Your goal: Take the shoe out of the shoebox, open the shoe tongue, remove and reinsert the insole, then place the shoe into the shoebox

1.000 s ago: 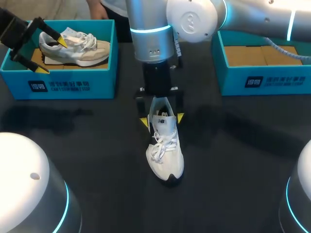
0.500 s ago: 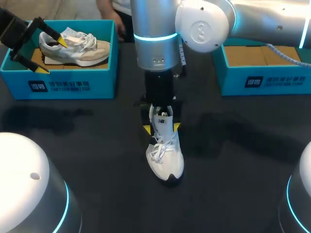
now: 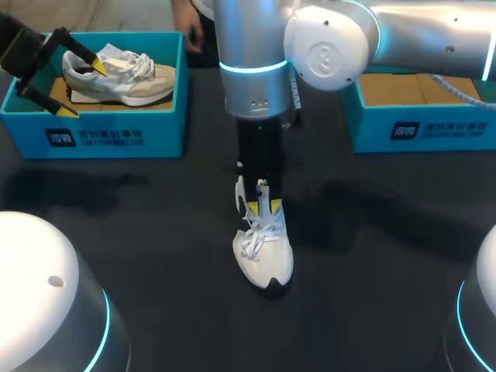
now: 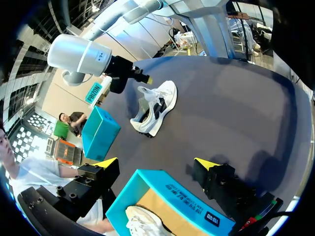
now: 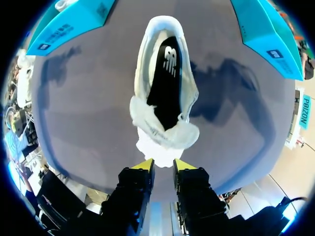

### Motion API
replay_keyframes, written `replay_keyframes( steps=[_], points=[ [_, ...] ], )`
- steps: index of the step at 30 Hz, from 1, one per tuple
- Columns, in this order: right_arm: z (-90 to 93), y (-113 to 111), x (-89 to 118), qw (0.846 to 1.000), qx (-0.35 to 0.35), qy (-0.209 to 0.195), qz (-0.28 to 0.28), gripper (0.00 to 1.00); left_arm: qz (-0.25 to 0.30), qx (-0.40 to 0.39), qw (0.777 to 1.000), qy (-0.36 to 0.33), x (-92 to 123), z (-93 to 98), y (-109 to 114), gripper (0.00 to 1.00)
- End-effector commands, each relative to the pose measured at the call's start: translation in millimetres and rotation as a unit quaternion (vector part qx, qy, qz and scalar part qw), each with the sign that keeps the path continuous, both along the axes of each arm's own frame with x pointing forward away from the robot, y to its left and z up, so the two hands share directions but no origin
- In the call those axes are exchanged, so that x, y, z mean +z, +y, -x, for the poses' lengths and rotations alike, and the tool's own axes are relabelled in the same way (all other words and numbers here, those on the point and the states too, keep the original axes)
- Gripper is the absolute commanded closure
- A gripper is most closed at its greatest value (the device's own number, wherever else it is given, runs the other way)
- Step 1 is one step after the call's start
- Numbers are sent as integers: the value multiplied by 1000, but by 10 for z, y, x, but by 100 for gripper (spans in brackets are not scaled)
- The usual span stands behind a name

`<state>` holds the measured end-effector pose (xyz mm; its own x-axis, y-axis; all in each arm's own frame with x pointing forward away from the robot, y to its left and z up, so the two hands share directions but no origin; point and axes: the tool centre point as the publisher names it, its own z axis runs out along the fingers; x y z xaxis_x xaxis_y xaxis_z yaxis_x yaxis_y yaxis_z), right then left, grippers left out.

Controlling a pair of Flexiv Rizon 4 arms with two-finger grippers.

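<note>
Right now my right gripper pinches narrowly on the tongue of the white, black-insoled shoe, lying lengthwise, toe toward me.

The right arm drops straight down, its gripper pointing downward, fingers pinched close on the shoe tongue. The left gripper hangs tilted, fingers spread wide.

Wide-apart gripper above teal shoebox
</note>
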<state>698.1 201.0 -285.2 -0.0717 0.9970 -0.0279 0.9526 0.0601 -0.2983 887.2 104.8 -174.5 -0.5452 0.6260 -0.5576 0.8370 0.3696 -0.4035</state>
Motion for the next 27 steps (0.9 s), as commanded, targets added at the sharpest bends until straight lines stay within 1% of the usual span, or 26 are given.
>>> replay_keyframes(
  steps=[1,7,10,13,14,16,17,19,21,27],
  points=[
    [-106,-24,-57,1000,5,1,-1,76,-2,0,1000,0,5,6,3,0],
    [-339,40,-159,999,31,-6,-15,76,-2,0,1000,0,5,6,3,0],
    [-452,78,-201,999,43,-9,-19,78,-2,0,1000,0,5,6,3,0],
    [-532,83,-264,999,50,-8,-17,77,-2,0,1000,0,5,6,3,0],
    [-552,70,-297,999,52,0,-13,76,-2,0,1000,0,5,6,3,0],
    [-563,54,-311,999,53,0,-8,76,-2,0,1000,0,5,6,3,0],
    [-566,45,-304,999,53,1,-3,74,-2,0,1000,0,5,6,3,0],
    [-549,33,-244,999,50,-4,1,73,-2,0,1000,0,5,6,3,0],
    [-498,40,-182,999,48,-5,4,71,-2,0,1000,0,5,6,3,0],
    [-298,70,-86,999,35,-5,7,67,-2,0,1000,0,5,6,3,0]
  ],
)
